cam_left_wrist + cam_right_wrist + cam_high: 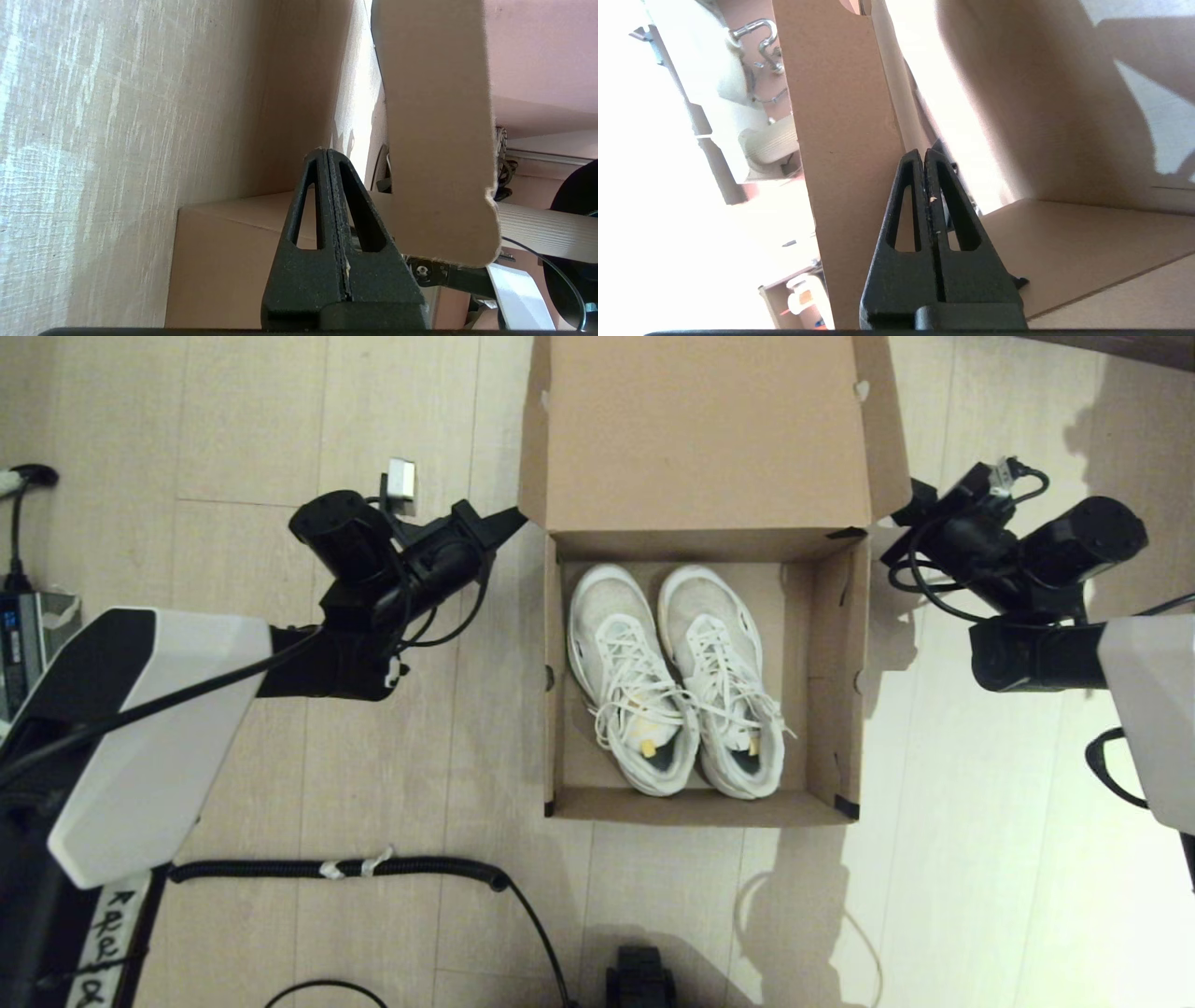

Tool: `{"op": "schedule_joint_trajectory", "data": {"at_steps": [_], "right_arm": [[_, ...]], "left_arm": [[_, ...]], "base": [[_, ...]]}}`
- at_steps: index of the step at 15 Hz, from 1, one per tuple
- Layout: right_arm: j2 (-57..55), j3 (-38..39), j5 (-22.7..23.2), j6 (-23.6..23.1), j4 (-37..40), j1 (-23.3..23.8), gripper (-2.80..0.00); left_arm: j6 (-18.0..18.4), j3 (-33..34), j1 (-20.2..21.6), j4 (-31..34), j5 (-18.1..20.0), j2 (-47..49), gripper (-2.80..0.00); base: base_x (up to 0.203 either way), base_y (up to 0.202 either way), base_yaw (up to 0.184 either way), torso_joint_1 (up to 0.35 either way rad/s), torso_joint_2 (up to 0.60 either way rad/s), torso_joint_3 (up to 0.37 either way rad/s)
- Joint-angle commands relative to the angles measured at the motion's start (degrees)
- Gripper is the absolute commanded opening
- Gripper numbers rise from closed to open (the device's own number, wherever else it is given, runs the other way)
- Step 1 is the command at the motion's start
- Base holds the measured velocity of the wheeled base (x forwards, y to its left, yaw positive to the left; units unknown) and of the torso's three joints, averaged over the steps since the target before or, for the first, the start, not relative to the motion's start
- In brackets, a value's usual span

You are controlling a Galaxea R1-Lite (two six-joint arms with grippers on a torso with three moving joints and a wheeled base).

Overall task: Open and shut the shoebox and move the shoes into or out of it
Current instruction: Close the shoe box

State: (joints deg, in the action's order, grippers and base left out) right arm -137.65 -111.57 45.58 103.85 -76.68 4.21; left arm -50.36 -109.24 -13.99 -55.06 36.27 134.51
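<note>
A brown cardboard shoebox (840,653) sits open on a pale wood floor (233,448). Its hinged lid (705,429) stands up from the box's far wall, with a side flap at each end. Inside the box, a pair of white lace-up shoes (677,677) lies side by side, toes toward the lid and heels toward the box's near wall, filling the box's left and middle and leaving bare cardboard at its right.

The left tool (509,520) sits at the box's far-left corner, tip at the lid's left flap. The right tool (898,513) sits at the far-right corner, by the right flap. Both are clenched and grasp nothing; the wrist views show each tip against or just beside cardboard.

The step appears to be handling the lid with both arms. To do it well, both tips should push the lid evenly, at matching height, so it swings on its hinge without twisting, and the flaps should be guided outside the box walls, clear of the shoes.
</note>
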Motion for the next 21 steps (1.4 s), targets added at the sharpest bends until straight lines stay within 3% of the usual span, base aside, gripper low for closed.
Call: {"op": "schedule_joint_trajectory", "data": {"at_steps": [1, 5, 14, 18, 21], "right_arm": [[0.58, 0.04, 0.30, 1.07, -0.49, -0.08, -2.80], [0.21, 0.04, 0.39, 6.33, -3.55, -0.08, -2.80], [-5.52, -0.14, 0.98, 2.68, -3.30, -1.91, -2.80], [-5.20, 0.19, 3.86, 2.93, -3.60, -3.42, -2.80], [-2.84, 5.18, 9.28, 2.99, -5.49, -3.26, -2.80]], "left_arm": [[-0.27, -0.01, -0.07, -0.31, 0.21, 0.19, -2.80], [-0.27, -0.36, -0.64, -0.29, 0.30, 0.89, -2.80], [-0.09, -0.71, -2.18, -0.22, 0.47, 1.63, -2.80], [-0.08, -1.24, -1.57, -0.13, 0.55, 1.81, -2.80], [0.69, -1.24, -0.42, -0.67, 0.51, 2.42, -2.80]], "base": [[0.000, 0.000, 0.000, 0.000, 0.00, 0.000], [0.000, 0.000, 0.000, 0.000, 0.00, 0.000], [0.000, 0.000, 0.000, 0.000, 0.00, 0.000], [0.000, 0.000, 0.000, 0.000, 0.00, 0.000], [0.000, 0.000, 0.000, 0.000, 0.00, 0.000]]}}
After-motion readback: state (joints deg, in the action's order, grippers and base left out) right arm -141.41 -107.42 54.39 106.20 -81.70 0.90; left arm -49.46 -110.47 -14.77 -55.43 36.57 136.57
